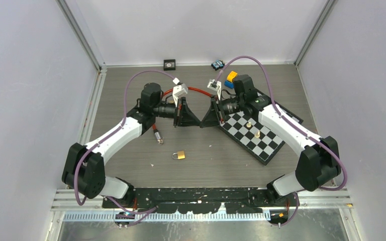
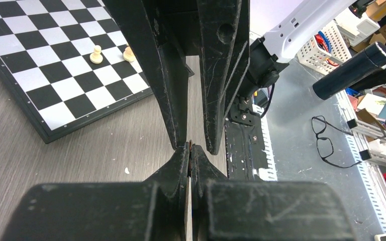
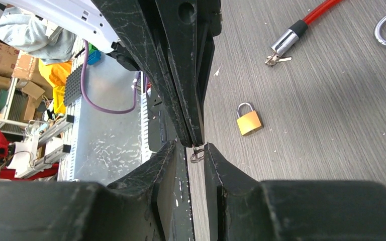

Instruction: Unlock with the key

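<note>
The brass padlock (image 1: 180,154) lies flat on the grey table, shackle closed, and in the right wrist view the padlock (image 3: 249,122) sits right of the fingers. Both grippers meet tip to tip in the air above the table's middle. My left gripper (image 1: 199,123) (image 2: 190,147) is shut on the key: only a thin metal edge (image 2: 189,145) shows between its jaws. The key's small wire ring (image 3: 197,155) hangs from those tips. My right gripper (image 1: 204,123) (image 3: 193,149) is open, jaws narrowly apart on either side of the ring and the left fingertips.
A chessboard (image 1: 261,145) with two pale pawns (image 1: 249,124) lies under the right arm. A red cable lock with a metal end (image 1: 157,135) and keys (image 3: 286,42) lies near the left arm. Blue and yellow blocks (image 1: 229,79) sit at the back.
</note>
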Tool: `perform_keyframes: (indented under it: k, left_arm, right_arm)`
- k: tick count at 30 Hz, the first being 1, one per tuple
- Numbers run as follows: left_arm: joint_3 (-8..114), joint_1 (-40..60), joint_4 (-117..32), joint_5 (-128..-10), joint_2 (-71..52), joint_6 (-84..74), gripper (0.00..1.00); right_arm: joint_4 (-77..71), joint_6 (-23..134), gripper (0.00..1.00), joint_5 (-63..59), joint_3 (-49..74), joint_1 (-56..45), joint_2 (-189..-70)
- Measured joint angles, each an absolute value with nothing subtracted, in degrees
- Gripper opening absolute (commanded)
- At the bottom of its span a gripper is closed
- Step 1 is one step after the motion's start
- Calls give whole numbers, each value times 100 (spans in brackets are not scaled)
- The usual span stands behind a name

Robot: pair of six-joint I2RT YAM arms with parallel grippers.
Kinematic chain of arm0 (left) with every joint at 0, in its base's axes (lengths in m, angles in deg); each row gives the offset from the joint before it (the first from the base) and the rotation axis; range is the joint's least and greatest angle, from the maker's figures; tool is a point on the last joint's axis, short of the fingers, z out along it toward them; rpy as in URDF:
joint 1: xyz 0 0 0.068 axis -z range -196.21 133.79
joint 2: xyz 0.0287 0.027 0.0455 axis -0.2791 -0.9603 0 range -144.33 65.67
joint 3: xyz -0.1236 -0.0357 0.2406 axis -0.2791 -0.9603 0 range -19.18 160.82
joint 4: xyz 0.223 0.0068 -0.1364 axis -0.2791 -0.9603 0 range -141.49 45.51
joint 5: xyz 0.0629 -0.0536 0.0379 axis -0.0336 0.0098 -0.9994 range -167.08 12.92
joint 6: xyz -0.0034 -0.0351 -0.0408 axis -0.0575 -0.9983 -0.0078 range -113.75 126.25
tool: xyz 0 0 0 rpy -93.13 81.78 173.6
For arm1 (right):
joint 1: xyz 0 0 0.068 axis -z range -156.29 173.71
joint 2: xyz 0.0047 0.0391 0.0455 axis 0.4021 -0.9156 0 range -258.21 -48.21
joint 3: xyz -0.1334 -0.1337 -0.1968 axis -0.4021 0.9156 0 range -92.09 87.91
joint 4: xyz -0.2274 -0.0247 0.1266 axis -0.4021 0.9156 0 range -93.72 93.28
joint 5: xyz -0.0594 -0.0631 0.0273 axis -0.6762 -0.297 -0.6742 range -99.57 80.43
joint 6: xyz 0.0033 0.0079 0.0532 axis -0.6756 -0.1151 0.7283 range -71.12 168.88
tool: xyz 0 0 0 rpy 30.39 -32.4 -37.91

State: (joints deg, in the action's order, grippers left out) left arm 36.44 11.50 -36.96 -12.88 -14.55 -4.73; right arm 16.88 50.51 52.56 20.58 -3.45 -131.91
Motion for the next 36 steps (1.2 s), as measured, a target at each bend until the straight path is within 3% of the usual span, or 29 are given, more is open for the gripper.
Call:
perform_keyframes:
  k: [15,22,24,27,30,36]
  left_arm:
    - [3567,1143,-3549,-1227,-1455,-687,0]
    - [3504,1141,-3458,-1224,-1453,-720,0]
    - [3478,1134,-3423,-1222,-1453,-740,0]
    - [3419,1115,-3392,-1229,-1442,-770,0]
    - [3364,1115,-3388,-1222,-1405,-796,0]
    - [3333,1104,-3283,-1179,-1272,-805,0]
  right_arm:
    - [1707,4895,2,5374,2121,-345,-13197]
    - [1718,4742,1,5372,2139,-345,-13195]
    - [1755,4653,7,5350,2139,-345,-13197]
    - [1858,4465,29,5302,2137,-353,-13195]
    - [2059,4303,41,5129,2132,-371,-13195]
    - [2212,4209,43,4878,2132,-367,-13193]
